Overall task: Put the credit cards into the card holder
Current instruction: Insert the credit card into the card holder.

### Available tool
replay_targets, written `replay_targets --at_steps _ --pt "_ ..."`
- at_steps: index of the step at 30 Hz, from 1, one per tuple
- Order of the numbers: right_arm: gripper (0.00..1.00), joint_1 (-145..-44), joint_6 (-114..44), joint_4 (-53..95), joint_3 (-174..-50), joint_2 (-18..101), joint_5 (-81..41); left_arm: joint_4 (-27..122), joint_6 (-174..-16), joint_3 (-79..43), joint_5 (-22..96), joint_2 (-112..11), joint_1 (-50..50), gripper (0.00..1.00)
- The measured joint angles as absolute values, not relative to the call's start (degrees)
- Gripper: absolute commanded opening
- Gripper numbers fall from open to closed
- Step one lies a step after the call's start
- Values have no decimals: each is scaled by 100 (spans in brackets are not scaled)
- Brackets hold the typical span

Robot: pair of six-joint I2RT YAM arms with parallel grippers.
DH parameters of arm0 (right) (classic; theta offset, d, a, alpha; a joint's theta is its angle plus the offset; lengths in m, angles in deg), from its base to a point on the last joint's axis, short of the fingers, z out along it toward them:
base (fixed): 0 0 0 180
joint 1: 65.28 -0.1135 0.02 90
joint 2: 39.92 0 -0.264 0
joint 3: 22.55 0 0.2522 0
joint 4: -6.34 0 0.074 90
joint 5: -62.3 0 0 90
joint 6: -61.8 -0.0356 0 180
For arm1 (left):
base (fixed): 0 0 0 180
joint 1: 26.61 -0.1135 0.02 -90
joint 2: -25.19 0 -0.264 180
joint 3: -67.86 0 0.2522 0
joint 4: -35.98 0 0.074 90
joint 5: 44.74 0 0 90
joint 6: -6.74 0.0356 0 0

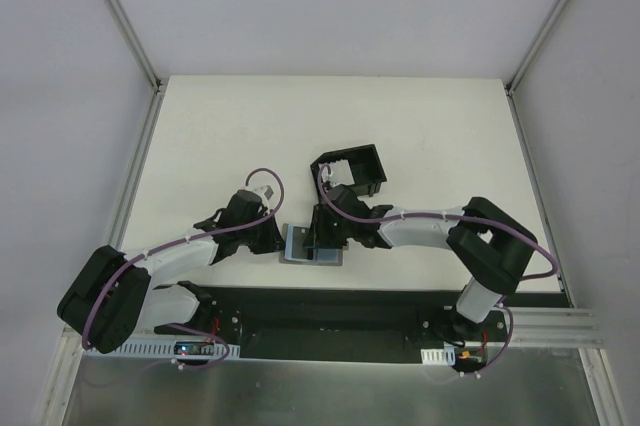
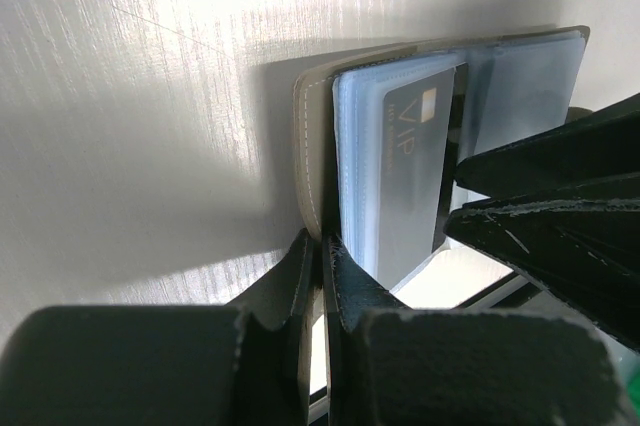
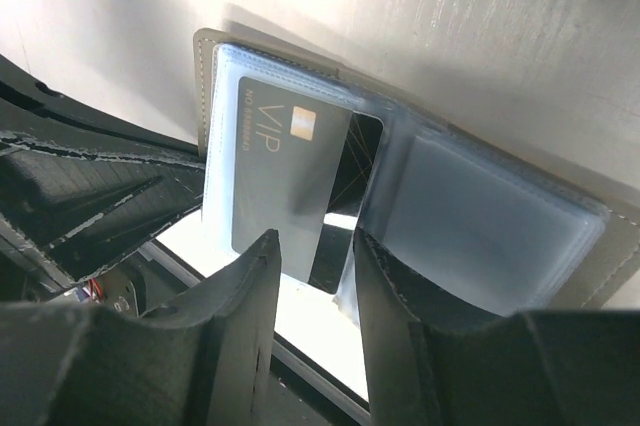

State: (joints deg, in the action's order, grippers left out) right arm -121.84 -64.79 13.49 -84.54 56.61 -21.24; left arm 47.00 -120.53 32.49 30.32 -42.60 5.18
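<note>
Looking down from overhead, you see the open grey wallet lying flat close to the near edge of the table, about midway along it, with both arms reaching in over it. Your left gripper is closed, its tips at the wallet's stitched cover edge; you cannot tell whether it pinches the cover. Your right gripper has its jaws partly apart. The free end of a dark credit card marked VIP shows in the gap between them, half out of a clear sleeve. The black open box stands just beyond the wallet, toward the table's middle.
</note>
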Motion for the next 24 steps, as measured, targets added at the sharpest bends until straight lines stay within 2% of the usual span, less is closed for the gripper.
replay_targets --at_steps 24 --pt "35 -12184 -6434 1183 -8581 5866 -1820 4704 -12051 3249 3032 -4260 518 0"
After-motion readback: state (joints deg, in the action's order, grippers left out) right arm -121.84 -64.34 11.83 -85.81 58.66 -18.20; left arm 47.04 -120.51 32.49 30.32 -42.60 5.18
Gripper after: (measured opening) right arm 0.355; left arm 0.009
